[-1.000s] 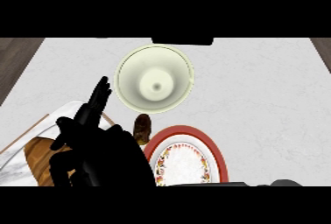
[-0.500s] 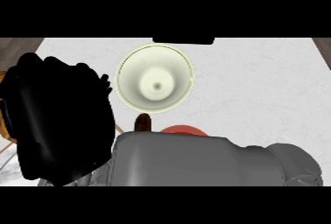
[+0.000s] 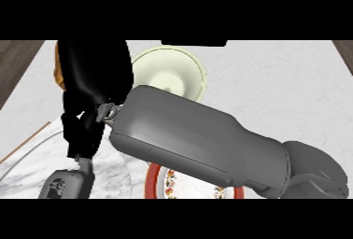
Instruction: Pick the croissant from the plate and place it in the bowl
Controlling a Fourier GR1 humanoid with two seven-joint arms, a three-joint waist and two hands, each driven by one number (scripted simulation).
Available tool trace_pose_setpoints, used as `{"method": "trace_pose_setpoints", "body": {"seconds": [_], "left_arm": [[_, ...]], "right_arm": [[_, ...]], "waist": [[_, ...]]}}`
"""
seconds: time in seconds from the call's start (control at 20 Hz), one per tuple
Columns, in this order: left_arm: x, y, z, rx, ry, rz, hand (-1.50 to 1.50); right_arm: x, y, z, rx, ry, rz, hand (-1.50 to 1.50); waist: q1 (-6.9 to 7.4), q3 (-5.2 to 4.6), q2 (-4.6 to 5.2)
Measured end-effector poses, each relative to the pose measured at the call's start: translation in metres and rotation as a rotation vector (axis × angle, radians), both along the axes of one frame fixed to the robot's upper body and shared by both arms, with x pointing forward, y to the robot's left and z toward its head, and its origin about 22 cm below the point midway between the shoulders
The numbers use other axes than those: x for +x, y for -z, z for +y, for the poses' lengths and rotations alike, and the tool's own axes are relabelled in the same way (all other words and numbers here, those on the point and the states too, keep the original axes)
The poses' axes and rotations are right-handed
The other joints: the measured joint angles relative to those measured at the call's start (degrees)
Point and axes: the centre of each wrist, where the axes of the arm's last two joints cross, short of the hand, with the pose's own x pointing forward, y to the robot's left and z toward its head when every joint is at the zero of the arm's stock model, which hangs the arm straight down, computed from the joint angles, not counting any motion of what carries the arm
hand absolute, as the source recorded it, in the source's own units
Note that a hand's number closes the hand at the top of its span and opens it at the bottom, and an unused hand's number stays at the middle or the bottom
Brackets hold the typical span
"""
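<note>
My right forearm crosses the view from the lower right to the upper left. Its black right hand (image 3: 91, 74) is raised left of the pale green bowl (image 3: 171, 70). The hand is curled, and an orange-brown edge of the croissant (image 3: 58, 75) peeks out at its left side; the rest of it is hidden. The forearm covers the bowl's lower rim. Under the forearm, only part of the red-rimmed plate (image 3: 153, 179) shows. My left hand (image 3: 81, 133) appears dark at the lower left, above its grey wrist, partly merged with the right hand's shape.
White marble counter stretches to the right of the bowl. A thin wooden edge (image 3: 27, 141) runs diagonally at the far left. Dark wood borders the counter at both upper corners.
My right arm has swung up and left across the view, now covering most of the plate. The black hand has risen from over the board at the far left to beside the bowl.
</note>
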Motion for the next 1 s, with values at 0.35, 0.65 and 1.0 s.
{"method": "trace_pose_setpoints", "body": {"seconds": [0.35, 0.65, 1.0], "left_arm": [[0.002, -0.004, -0.004, 0.004, -0.001, -0.020, 0.00], [0.002, -0.003, 0.000, 0.009, -0.001, -0.032, 0.00], [0.002, -0.005, -0.004, 0.005, 0.009, -0.033, 0.00]], "right_arm": [[0.051, 0.036, -0.022, -0.065, 0.081, 0.002, 1.50], [0.087, 0.072, -0.055, -0.114, 0.126, 0.024, 1.50], [0.107, 0.114, -0.092, -0.072, 0.110, 0.203, -1.50]], "waist": [[-0.17, 0.03, 0.18], [-0.06, 0.05, 0.34], [0.42, 0.09, 0.61]]}}
